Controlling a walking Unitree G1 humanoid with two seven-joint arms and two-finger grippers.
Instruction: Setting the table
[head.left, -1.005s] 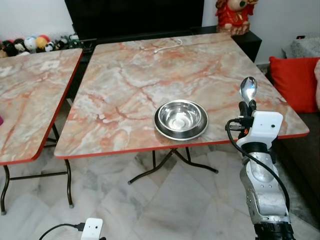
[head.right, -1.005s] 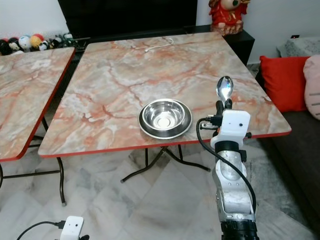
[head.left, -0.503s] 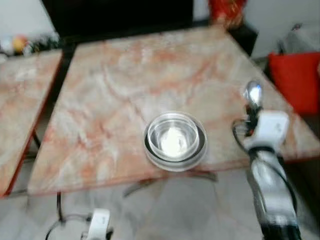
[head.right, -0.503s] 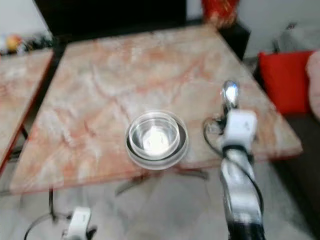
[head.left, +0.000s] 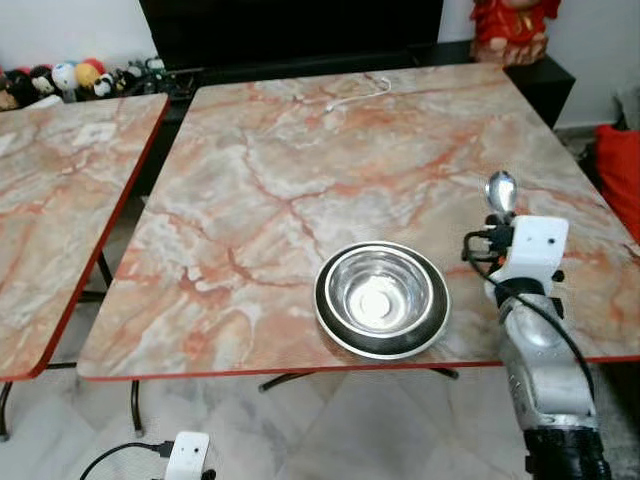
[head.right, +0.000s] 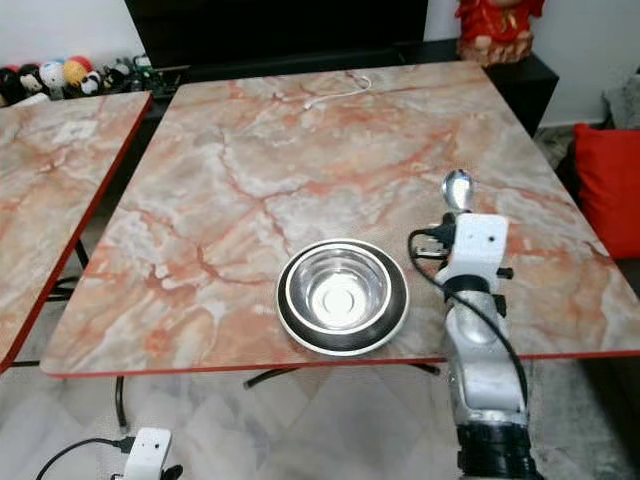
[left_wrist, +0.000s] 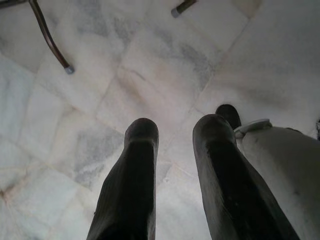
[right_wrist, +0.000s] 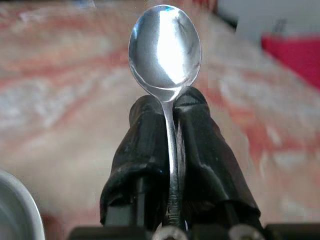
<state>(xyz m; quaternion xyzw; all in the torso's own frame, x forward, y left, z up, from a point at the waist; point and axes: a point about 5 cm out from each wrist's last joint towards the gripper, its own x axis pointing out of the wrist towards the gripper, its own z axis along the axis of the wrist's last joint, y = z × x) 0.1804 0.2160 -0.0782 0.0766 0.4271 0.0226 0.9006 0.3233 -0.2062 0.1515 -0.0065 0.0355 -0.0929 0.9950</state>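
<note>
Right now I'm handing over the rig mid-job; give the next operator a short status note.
Right gripper: shut on the spoon, bowl end forward, held above the table just right of the steel bowl.
Left gripper: open, idle, hanging over the floor.
Done: steel bowl sits on its dark plate near the table's front edge.
Left: lay the spoon down, probably beside the bowl.

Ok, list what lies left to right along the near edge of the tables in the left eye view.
Second marble table → main marble table → steel bowl on its plate → right tool holding the spoon nearly level.
</note>
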